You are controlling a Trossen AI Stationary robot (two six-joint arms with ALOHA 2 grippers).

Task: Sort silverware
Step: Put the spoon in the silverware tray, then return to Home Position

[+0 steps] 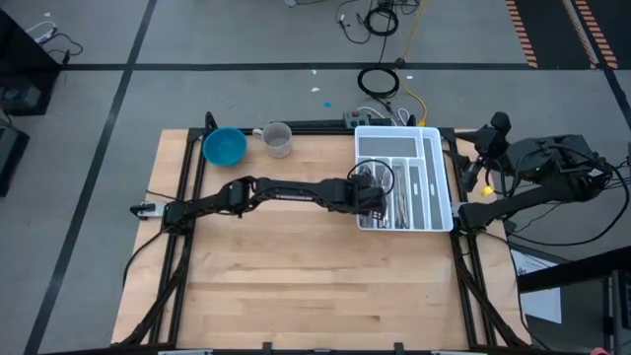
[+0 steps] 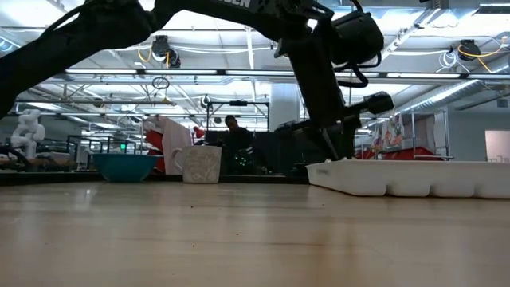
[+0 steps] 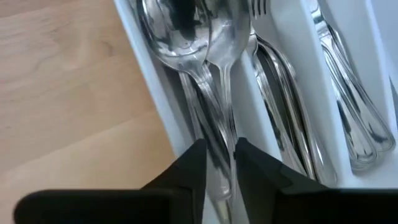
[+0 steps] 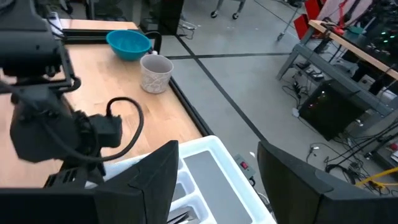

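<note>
One white moulded plastic tray (image 1: 443, 177) with several long slots sat at the upper right of the high view, and the silverware (image 3: 211, 74) lay inside it: slim, polished metal pieces whose full number could not be counted. In the left wrist view, at least two smooth rounded spoon bowls overlapped in the tray's slot nearest the bare wood, with fork tines and more slender handles in the two slots beside it. The left gripper (image 3: 219, 163) reached down into that spoon slot, its two dark wedge-shaped fingers standing a narrow gap apart on either side of the spoon handles; whether they actually pinched one could not be told. The right gripper (image 4: 217, 180) hovered past the tray's right edge, fingers about half open and holding nothing. On the pale, grained wooden table (image 1: 296, 276), one glossy blue bowl (image 1: 225, 147) and one speckled whitish cup (image 1: 278, 139) stood side by side at the upper left of the tabletop.
</note>
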